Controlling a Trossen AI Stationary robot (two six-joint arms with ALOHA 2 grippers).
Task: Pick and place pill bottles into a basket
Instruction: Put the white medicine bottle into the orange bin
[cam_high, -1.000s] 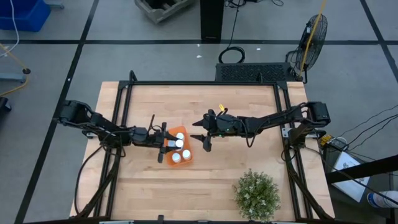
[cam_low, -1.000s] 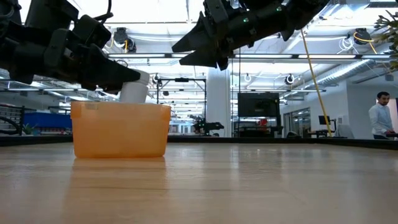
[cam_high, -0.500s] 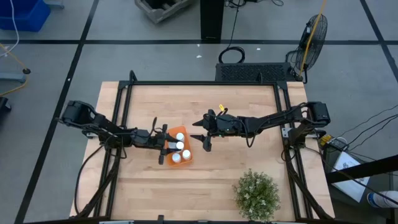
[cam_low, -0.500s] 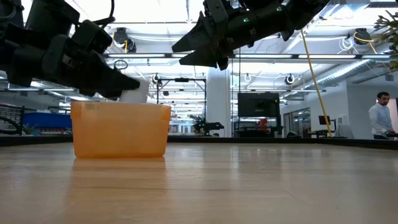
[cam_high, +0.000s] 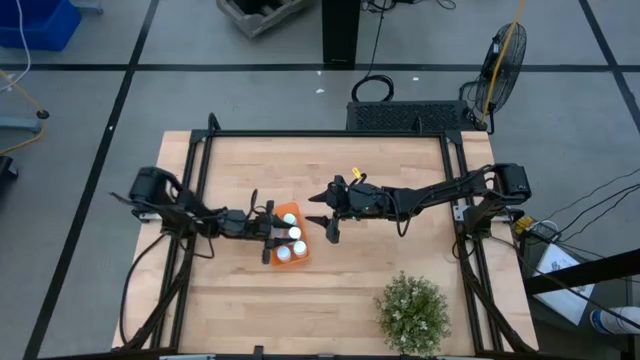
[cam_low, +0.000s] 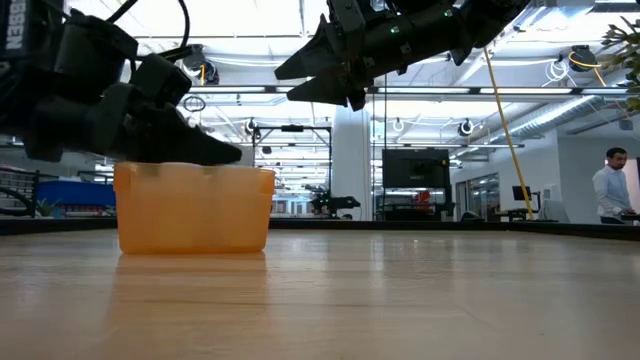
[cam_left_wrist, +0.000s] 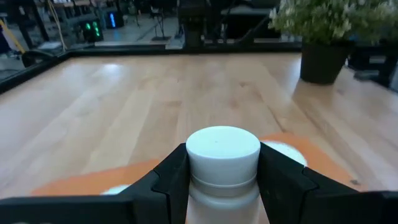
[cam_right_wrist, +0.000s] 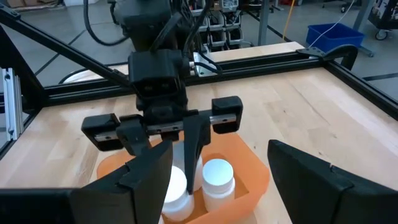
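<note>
My left pincer (cam_high: 277, 234) is at the centre-left of the high view, over the orange basket (cam_high: 300, 250), and it is clamped on one pill bottle (cam_left_wrist: 222, 163). In the left wrist view this bottle stands upright between my two fingers (cam_left_wrist: 170, 179), its long axis vertical and its white cap pointing up. The fingers press on its two sides just under the cap.

The basket sits on the table (cam_high: 340, 170) a little left of the middle of the high view. Other pill bottles (cam_high: 289, 220) stand inside it, also upright, so from above I see only their round white caps. In the low view the basket (cam_low: 194, 208) is at the left, and my left pincer is low over its rim.

My right pincer (cam_high: 326, 222) hangs just to the right of the basket, above the table, with its fingers (cam_right_wrist: 326, 185) apart and holding nothing.
</note>
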